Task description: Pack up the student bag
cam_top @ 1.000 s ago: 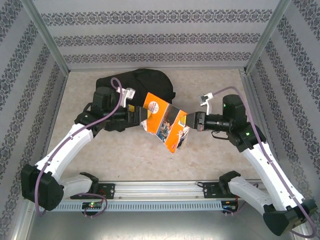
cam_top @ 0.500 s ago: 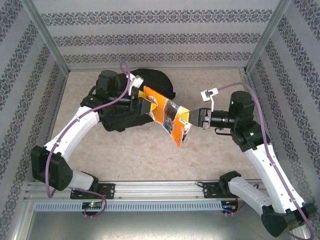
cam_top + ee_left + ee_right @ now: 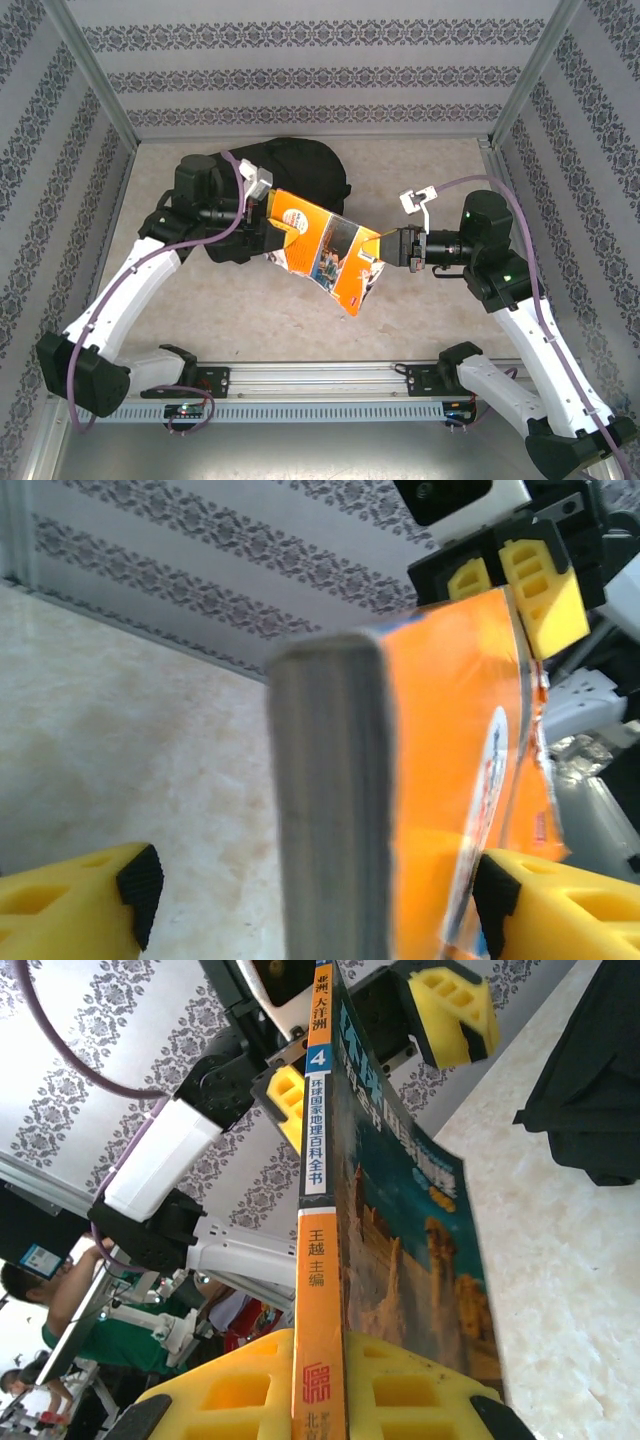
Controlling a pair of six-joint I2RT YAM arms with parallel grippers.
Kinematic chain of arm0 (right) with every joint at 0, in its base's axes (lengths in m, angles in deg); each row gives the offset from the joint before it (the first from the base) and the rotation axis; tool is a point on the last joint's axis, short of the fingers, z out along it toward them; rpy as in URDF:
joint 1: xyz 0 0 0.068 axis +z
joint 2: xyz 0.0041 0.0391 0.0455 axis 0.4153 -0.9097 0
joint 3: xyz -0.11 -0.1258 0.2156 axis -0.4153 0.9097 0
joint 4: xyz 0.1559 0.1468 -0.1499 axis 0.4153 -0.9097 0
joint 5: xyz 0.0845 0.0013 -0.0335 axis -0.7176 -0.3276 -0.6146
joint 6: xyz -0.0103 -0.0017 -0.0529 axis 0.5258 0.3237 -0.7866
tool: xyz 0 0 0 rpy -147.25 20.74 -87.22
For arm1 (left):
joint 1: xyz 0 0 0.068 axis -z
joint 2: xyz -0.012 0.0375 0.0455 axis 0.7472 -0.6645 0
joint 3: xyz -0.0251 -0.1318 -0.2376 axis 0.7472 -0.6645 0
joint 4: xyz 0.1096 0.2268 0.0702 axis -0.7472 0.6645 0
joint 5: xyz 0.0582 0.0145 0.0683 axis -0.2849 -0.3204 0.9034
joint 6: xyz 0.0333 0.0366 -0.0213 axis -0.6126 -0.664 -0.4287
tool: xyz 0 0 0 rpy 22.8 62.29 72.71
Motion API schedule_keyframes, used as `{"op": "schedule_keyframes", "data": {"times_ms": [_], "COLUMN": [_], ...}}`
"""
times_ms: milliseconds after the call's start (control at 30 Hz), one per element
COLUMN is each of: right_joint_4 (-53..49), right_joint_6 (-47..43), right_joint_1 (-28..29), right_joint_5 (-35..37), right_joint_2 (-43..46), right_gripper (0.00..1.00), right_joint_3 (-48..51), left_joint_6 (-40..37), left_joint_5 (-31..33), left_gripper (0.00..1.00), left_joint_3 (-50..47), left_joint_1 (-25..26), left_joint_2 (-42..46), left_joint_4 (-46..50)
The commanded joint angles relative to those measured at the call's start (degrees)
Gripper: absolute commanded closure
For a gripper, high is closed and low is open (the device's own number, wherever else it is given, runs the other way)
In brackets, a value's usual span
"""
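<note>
Right pincer [image 3: 393,246] is clamped tight on one end of the orange book [image 3: 325,250], held mid-air. Left pincer [image 3: 270,232] straddles the other end, jaws apart, no grip yet. It should close squarely across both covers before the right lets go. The student bag [image 3: 305,165] lies just behind, far-left on the desk [image 3: 430,320].
</note>
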Motion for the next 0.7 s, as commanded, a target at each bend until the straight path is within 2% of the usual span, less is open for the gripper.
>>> {"op": "schedule_keyframes", "data": {"times_ms": [0, 33, 67, 167, 200, 267, 300, 333, 400, 500, 600, 667], "right_joint_4": [3.1, 2.7, 2.6, 0.4, 0.3, -1.4, -1.2, -0.7, 1.1, 9.1, 19.7, 27.2], "right_joint_6": [-1.3, -1.4, -1.3, -1.8, -1.7, -2.6, -2.4, -1.9, -1.0, 4.2, 10.8, 14.4], "right_joint_1": [0.0, -0.4, -1.1, -3.3, -4.1, -5.1, -5.4, -5.7, -5.8, -5.7, -4.8, -3.2], "right_joint_5": [-1.3, -0.5, 0.0, 3.0, 4.0, 6.7, 7.2, 7.7, 9.2, 10.0, 10.8, 11.3], "right_joint_2": [0.6, 0.4, 0.3, 0.3, 0.4, 0.4, 0.5, 0.5, 1.3, 3.4, 5.7, 6.6], "right_gripper": [1.0, 1.0, 1.0, 1.0, 1.0, 1.0, 0.96, 0.88, 0.57, 0.27, 0.11, 0.07], "right_joint_3": [-0.7, -0.9, -1.0, -1.5, -1.4, -1.3, -1.0, -0.6, 0.7, 5.6, 11.9, 15.9], "left_joint_6": [-0.1, -0.1, 0.0, 0.2, 0.5, 1.7, 2.6, 3.7, 8.2, 14.7, 23.6, 28.6], "left_joint_5": [-8.5, -9.1, -9.2, -8.5, -8.5, -7.8, -7.4, -7.1, -6.3, -5.0, -4.2, -4.0], "left_gripper": [0.32, 0.38, 0.49, 0.89, 0.98, 1.0, 1.0, 1.0, 1.0, 1.0, 1.0, 1.0], "left_joint_3": [1.7, 2.2, 2.6, 2.4, 2.2, 1.4, 1.0, 0.7, -0.1, -0.9, -2.9, -4.0], "left_joint_1": [-0.2, -0.1, -0.1, -0.2, -0.2, -0.2, -0.2, -0.1, -0.2, -0.2, -0.2, -0.2], "left_joint_2": [-3.1, -3.7, -3.9, -3.3, -3.0, -2.2, -1.9, -1.8, -1.8, -2.1, -2.4, -2.7], "left_joint_4": [-1.6, -0.9, -0.5, -0.4, -0.7, -2.1, -3.0, -3.8, -7.3, -12.4, -21.3, -26.8]}}
